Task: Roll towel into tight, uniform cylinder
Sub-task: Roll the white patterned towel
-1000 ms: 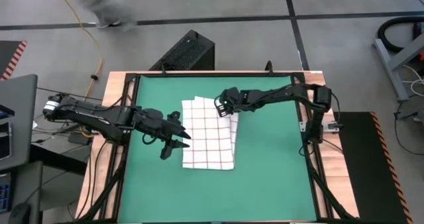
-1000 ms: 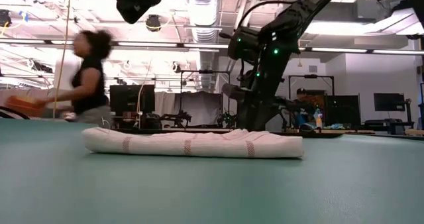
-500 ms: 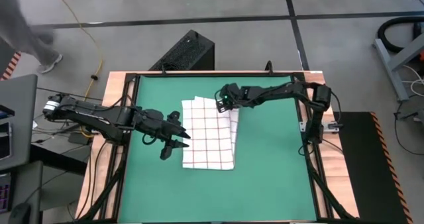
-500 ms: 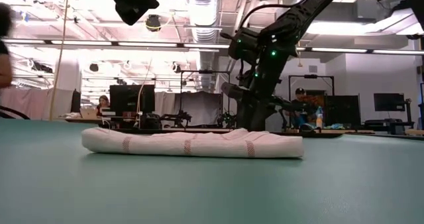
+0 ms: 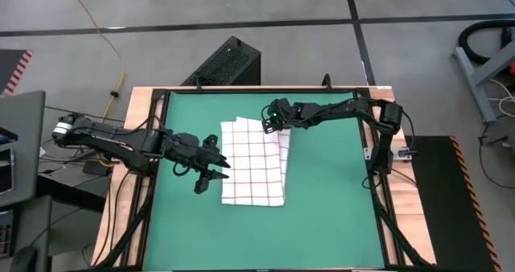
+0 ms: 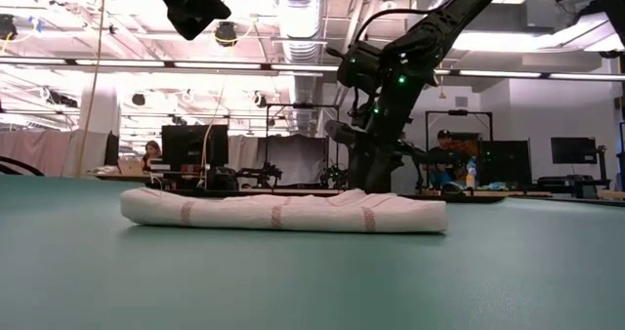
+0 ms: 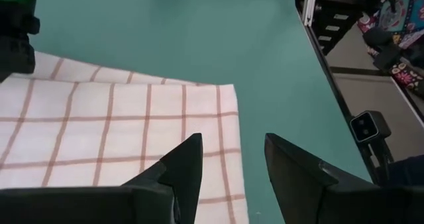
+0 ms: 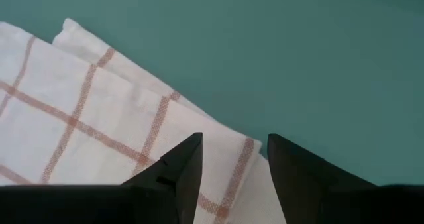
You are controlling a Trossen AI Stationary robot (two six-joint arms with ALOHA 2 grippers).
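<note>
Since a moment ago our right gripper [image 5: 268,125] has crept along the far edge of the towel [image 5: 253,161], jaws parted to start the roll there, while our left gripper [image 5: 216,169], also open, hovers over the towel's left edge.

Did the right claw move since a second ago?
Yes. The right claw slid toward the mat's far edge, along the towel's far corner.

Two dark, jointed arms are seen, each ending in a black two-fingered tool: left tool [image 5: 211,166], right tool [image 5: 269,125]. Green lights are lit just behind the right tool.
</note>
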